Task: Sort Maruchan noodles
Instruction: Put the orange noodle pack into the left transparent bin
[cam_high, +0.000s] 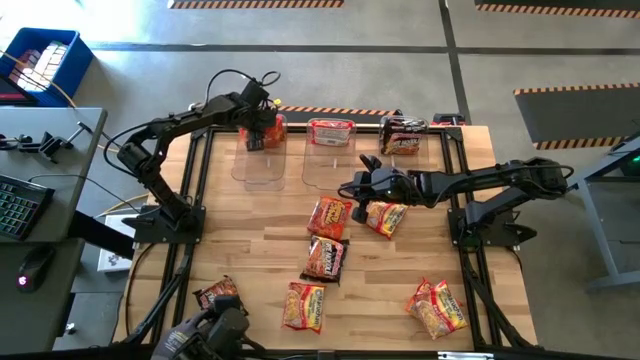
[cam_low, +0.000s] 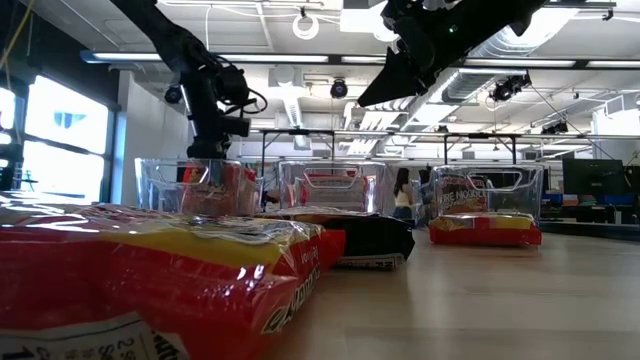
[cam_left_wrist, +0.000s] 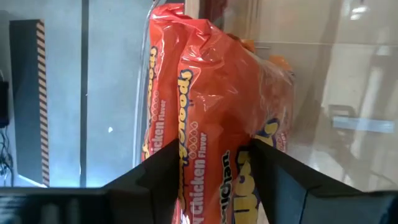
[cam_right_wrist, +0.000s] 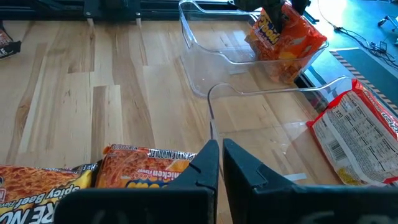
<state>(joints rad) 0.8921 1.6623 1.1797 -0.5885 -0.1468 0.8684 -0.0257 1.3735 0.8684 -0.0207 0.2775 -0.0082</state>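
Three clear bins stand in a row along the far edge of the wooden counter (cam_high: 250, 250). The left bin (cam_high: 262, 160) holds orange packets (cam_high: 268, 130) standing on edge, the middle bin (cam_high: 331, 160) holds a red-and-white packet (cam_high: 331, 131), and the right bin (cam_high: 402, 140) holds a dark packet with red (cam_high: 403, 135).

The left end effector (cam_high: 257, 135) reaches down into the left bin, its two dark fingers (cam_left_wrist: 158, 168) parted around an orange chicken-flavor packet (cam_left_wrist: 211, 124) that stands upright between them, beside another packet of the same kind.

The right end effector (cam_high: 358, 187) hovers above the counter just in front of the middle bin, its fingers (cam_right_wrist: 208, 163) pressed nearly together with nothing between them. Just below it lies an orange packet (cam_high: 385, 217), and next to that another orange one (cam_high: 329, 216).

Loose packets are spread over the near half of the counter: a dark beef packet (cam_high: 325, 258) in the middle, an orange one (cam_high: 304, 306) nearer the front edge, a dark one (cam_high: 217, 294) at the front left, and a pair of orange ones (cam_high: 436, 306) overlapping at the front right.
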